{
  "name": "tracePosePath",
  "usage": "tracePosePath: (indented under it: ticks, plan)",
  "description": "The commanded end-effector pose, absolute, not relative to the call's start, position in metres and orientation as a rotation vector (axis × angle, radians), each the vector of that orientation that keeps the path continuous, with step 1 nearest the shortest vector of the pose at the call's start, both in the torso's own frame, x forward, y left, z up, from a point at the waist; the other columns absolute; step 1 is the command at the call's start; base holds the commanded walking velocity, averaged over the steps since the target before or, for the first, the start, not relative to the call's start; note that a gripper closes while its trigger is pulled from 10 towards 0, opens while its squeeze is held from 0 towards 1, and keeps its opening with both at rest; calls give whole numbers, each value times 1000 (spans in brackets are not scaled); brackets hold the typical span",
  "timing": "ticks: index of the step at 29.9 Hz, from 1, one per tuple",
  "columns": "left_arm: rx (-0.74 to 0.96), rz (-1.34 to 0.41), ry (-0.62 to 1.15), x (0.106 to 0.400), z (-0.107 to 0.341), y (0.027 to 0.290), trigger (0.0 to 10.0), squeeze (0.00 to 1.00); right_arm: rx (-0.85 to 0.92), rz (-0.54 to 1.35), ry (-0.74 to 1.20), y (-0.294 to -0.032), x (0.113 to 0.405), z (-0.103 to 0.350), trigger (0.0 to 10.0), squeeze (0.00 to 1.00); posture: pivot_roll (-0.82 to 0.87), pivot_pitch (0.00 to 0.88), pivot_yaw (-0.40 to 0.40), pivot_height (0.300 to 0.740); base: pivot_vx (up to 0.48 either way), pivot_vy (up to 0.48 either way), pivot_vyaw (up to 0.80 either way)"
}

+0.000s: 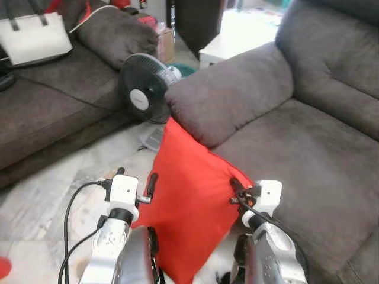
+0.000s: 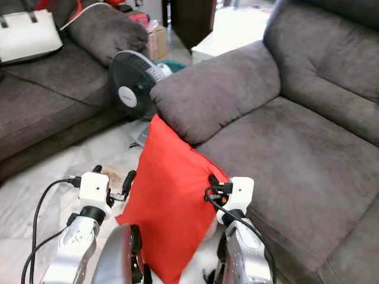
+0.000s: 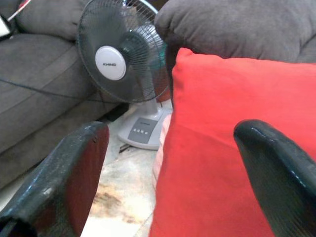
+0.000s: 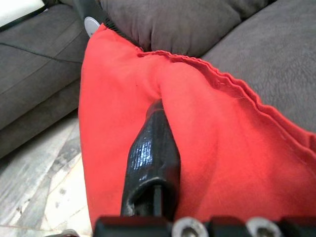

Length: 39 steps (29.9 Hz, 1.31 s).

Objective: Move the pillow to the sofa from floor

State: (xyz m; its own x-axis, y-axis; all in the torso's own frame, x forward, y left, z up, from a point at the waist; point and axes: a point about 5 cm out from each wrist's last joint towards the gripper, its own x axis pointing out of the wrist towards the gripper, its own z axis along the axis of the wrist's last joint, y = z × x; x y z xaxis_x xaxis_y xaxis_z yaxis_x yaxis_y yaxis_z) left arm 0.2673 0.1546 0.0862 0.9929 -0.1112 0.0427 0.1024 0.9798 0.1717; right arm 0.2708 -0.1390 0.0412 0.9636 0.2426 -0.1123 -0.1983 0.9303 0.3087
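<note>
Grey sofas wrap this living room, one sofa (image 1: 308, 148) ahead with its fat armrest (image 1: 231, 97) and another sofa (image 1: 47, 100) beyond the pale tiled floor (image 1: 41, 201), a white handbag (image 1: 34, 36) perched on it. From the left eye, the red pillow (image 1: 189, 201) stands up off the floor between both arms, its top corner tucked under the armrest, the standing fan (image 1: 145, 87) just beyond the left gripper (image 1: 145, 189). Right eye now: the right gripper (image 2: 216, 188) bites the pillow's edge on the seat side, broad open cushion beyond its fingers. Over to the left wrist: jaws spread wide, one finger (image 3: 69, 177) off the fabric on the fan side, the other over red cloth, nothing clamped. Right wrist: jaws pinched tight on a fold of pillow near its frilled seam, one black finger (image 4: 150, 158) pressing in. Best play, I'd say, is to lift until that top corner clears the armrest, then swing toward the seat; the left jaws could close on the near edge for steadiness. Watch the fan grille on the left; the room lies right, over the cushion.
</note>
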Motion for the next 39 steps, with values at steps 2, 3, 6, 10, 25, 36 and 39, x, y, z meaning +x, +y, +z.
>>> tracePosePath:
  ticks: [2, 3, 6, 10, 25, 36, 39]
  plan:
    - [151, -106, -52, 265, 86, 154, 10000, 0, 282, 216, 78, -146, 277, 58, 10000, 0, 144, 87, -20, 561, -390, 0, 0]
    - [151, -106, -52, 265, 86, 154, 10000, 0, 282, 216, 78, -146, 277, 58, 10000, 0, 144, 87, -20, 561, -390, 0, 0]
    - [150, -105, -52, 265, 86, 154, 10000, 0, 279, 214, 80, -147, 277, 58, 10000, 0, 143, 88, -21, 561, -387, 0, 0]
    - [149, -104, -53, 265, 86, 154, 10000, 0, 279, 212, 81, -147, 277, 58, 10000, 0, 143, 88, -21, 561, -386, 0, 0]
    - [153, -99, -56, 265, 87, 155, 10000, 0, 279, 204, 83, -148, 277, 59, 10000, 0, 145, 91, -19, 561, -215, 0, 0]
    - [156, -101, -59, 266, 88, 155, 10000, 0, 274, 179, 62, -155, 280, 65, 10000, 0, 145, 89, -18, 561, 0, 0, 0]
    - [157, -102, -60, 266, 88, 155, 10000, 0, 274, 182, 53, -152, 280, 68, 10000, 0, 145, 86, -16, 561, 0, 0, 0]
